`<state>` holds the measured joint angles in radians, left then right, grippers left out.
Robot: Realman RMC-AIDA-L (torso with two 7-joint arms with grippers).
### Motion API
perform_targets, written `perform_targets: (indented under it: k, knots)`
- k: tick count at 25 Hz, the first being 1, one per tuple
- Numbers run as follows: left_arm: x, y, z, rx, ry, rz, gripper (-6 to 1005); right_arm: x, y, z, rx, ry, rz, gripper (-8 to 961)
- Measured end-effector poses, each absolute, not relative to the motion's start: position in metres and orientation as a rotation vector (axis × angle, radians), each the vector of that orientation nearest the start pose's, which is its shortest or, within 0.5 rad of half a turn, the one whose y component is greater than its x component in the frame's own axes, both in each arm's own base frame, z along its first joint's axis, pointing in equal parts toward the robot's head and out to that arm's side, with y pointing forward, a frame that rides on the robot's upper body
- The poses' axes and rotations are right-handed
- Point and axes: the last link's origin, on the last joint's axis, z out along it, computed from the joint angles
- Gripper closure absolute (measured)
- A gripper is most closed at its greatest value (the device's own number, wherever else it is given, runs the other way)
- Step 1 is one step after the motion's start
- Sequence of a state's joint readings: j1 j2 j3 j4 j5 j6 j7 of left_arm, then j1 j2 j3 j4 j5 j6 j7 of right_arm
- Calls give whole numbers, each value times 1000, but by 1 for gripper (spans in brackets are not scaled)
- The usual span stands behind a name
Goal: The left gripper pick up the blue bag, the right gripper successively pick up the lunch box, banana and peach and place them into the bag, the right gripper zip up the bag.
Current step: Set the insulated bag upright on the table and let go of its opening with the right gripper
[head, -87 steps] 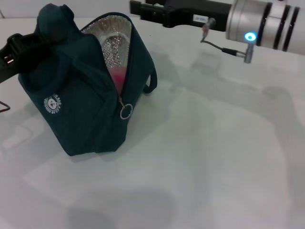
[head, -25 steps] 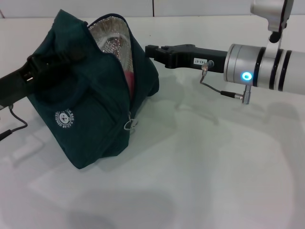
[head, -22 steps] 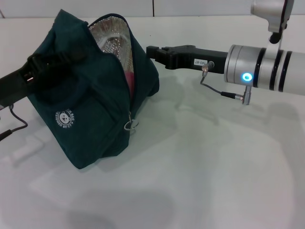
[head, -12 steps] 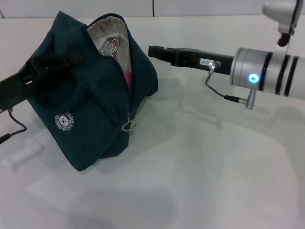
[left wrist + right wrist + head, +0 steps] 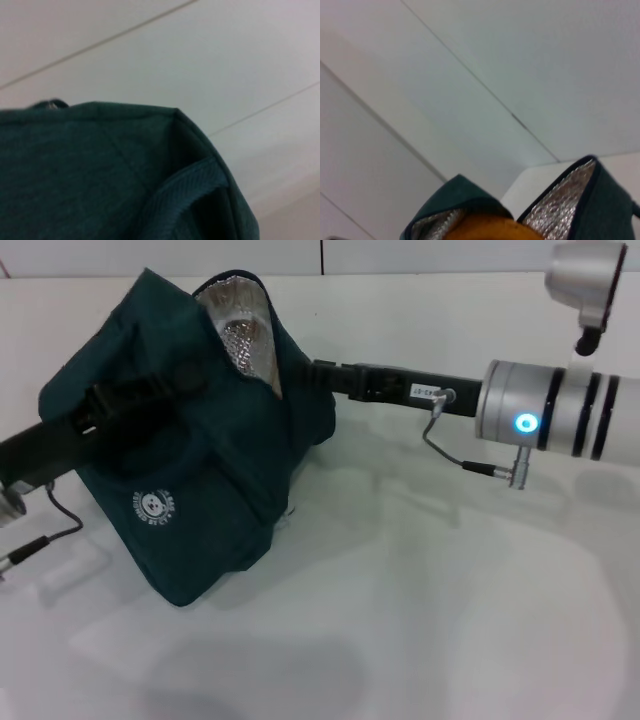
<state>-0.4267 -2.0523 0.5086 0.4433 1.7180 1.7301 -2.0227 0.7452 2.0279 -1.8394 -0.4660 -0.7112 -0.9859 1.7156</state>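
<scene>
bright, even light; soft shadows; blurred wrist views

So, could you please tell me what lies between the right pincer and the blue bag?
Nothing: in the head view the right pincer already reaches the blue bag at its open side, with no gap visible; its tips are hidden by fabric.

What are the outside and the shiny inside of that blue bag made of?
The blue bag looks like matte woven fabric: the left wrist view shows fine weave and a ribbed strap. Its lining seems to be a silvery foil-like sheet with a dimpled, quilted pattern that glints. The exact fibres cannot be told.
</scene>
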Motion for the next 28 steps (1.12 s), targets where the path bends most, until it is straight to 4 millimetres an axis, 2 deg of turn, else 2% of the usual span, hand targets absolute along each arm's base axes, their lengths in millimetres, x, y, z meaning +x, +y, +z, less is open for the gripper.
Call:
perform_targets:
  k: [3, 6, 11, 16, 25, 28]
  knots:
    - [-278, 295, 22, -2165, -1717, -1498, 956, 142, 383, -92, -2566, 1269, 1027, 486]
    - [-278, 295, 22, -2168, -1719, -1497, 956, 140, 385, -98, -2566, 1276, 977, 278]
    - [-277, 296, 22, -2172, -1717, -1497, 956, 141, 384, -103, -2574, 1284, 928, 74]
    - [-278, 295, 22, -2168, -1717, -1496, 956, 141, 384, -103, -2578, 1282, 927, 100]
    - [-279, 296, 23, -2163, -1712, -1494, 957, 143, 382, -101, -2571, 1281, 954, 261]
    - [-279, 296, 24, -2165, -1713, -1491, 957, 150, 380, -91, -2545, 1270, 1019, 318]
